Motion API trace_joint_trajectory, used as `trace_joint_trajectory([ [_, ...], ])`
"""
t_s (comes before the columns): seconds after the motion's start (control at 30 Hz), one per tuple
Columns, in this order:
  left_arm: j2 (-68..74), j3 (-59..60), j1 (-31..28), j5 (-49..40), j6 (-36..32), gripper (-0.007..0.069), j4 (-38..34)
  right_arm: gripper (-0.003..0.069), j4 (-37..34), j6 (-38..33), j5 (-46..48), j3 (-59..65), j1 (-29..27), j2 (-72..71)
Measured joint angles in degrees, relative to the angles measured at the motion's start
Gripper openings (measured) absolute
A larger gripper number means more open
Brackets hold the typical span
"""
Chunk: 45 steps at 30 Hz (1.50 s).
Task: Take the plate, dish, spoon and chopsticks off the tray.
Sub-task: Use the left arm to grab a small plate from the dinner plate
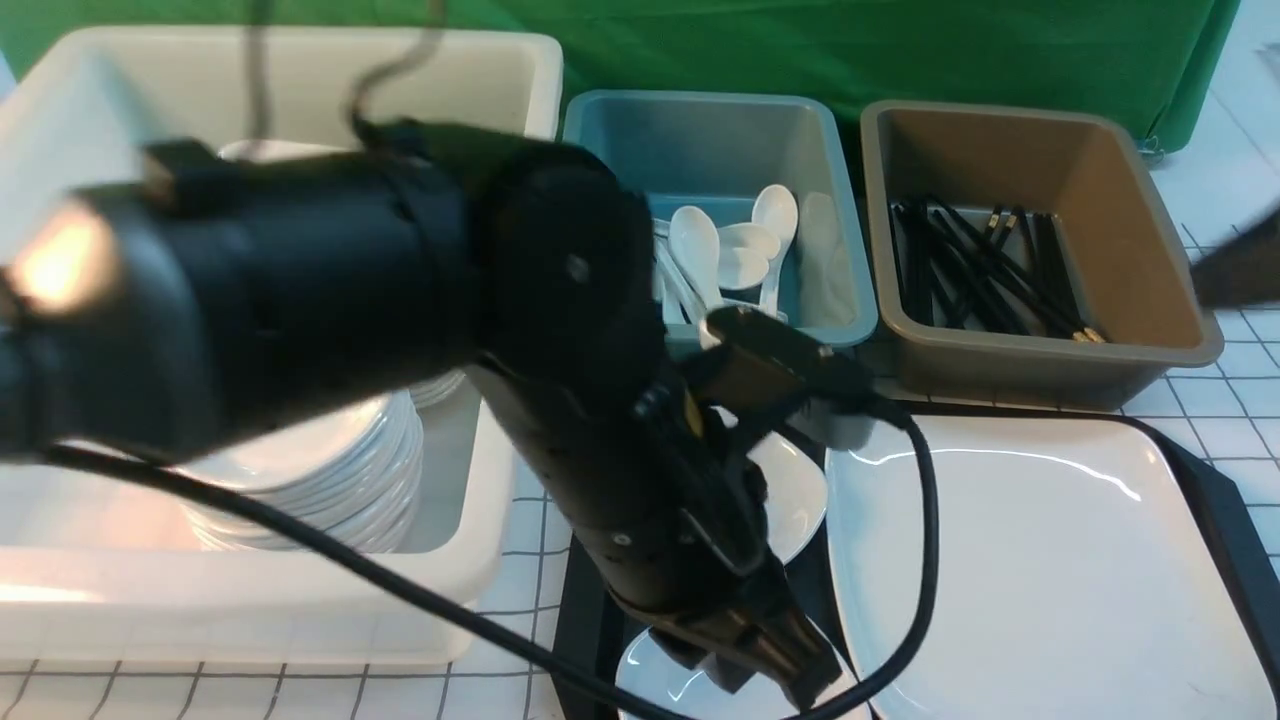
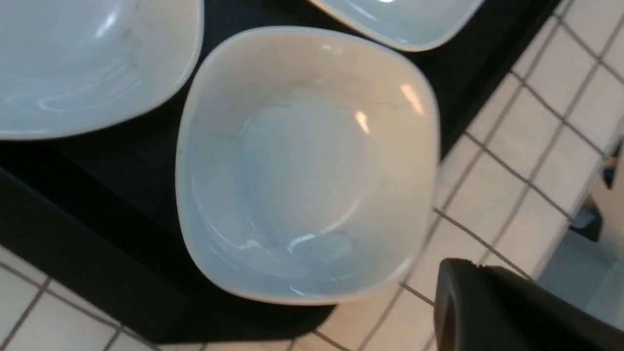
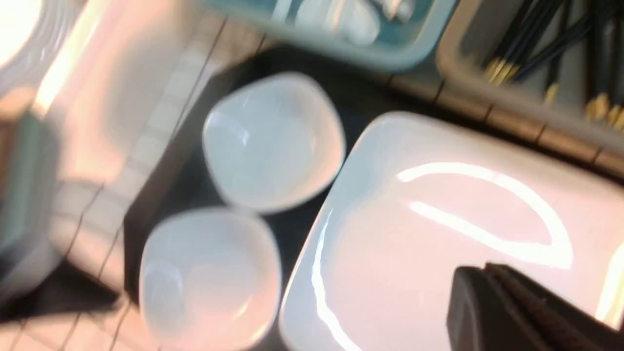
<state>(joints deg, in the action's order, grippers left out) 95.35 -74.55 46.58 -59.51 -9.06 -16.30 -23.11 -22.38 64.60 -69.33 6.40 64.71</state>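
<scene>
Hanging low over the near-left corner of the tray (image 1: 1235, 520), the left gripper (image 1: 790, 680) sits just above a small squarish white dish (image 2: 307, 165). Only one of its black fingers (image 2: 497, 312) shows in the left wrist view, but its jaws are nearly shut. That dish rests at the tray's clipped corner, with one edge reaching out over the white gridded tabletop (image 2: 512, 161). A second small dish (image 1: 795, 490) lies just beyond it on the tray, partly hidden by the arm.

The plate (image 1: 1050, 570), large and glossy, fills the right part of the tray, close beside both dishes. The right gripper (image 3: 482, 297) hovers over the plate with its jaws closed together; the picture is blurred, and it seems to hold nothing.

Beyond the tray, white spoons (image 1: 700, 240) lie in a blue bin (image 1: 720, 130) and black chopsticks (image 1: 980, 265) with gold bands lie in a brown bin (image 1: 1150, 250). To the left, a white tub (image 1: 480, 560) holds stacked plates (image 1: 300, 470).
</scene>
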Motion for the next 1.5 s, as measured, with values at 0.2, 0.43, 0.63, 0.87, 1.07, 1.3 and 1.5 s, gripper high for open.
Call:
trace_joint_trajectory([
  [0.2, 5.55, 0.0, 0.0, 4.24, -1.5, 0.0195, 8.22, 0.0008, -0.76, -2.9, -3.42, 17.32, 3.74, -14.87],
  [0.43, 8.58, 0.0, 0.0, 7.86, -2.46, 0.0357, 13.89, 0.0008, -1.06, -3.3, -4.2, 26.41, 5.88, -24.85],
  [0.63, 12.37, 0.0, 0.0, 12.2, -2.51, 0.0421, 16.3, 0.0008, -1.18, -4.67, -6.2, 27.86, 6.13, -29.07],
  [0.87, 15.85, 0.0, 0.0, 12.27, -2.51, 0.0425, 16.3, 0.0009, -1.31, -4.73, -7.32, 27.92, 6.13, -29.19],
  [1.07, 17.02, -0.01, 0.0, 12.26, -2.51, 0.0404, 16.3, 0.0013, -1.79, -4.78, -7.77, 27.92, 6.13, -29.19],
  [1.3, 17.47, -0.77, -0.19, 11.69, -2.28, 0.0182, 12.0, 0.0018, -1.92, -4.78, -9.54, 27.92, 6.13, -29.19],
  [1.5, 17.53, -3.25, -0.27, 5.96, -0.73, 0.0141, 10.39, 0.0019, -2.02, -4.78, -10.05, 27.92, 6.13, -29.19],
])
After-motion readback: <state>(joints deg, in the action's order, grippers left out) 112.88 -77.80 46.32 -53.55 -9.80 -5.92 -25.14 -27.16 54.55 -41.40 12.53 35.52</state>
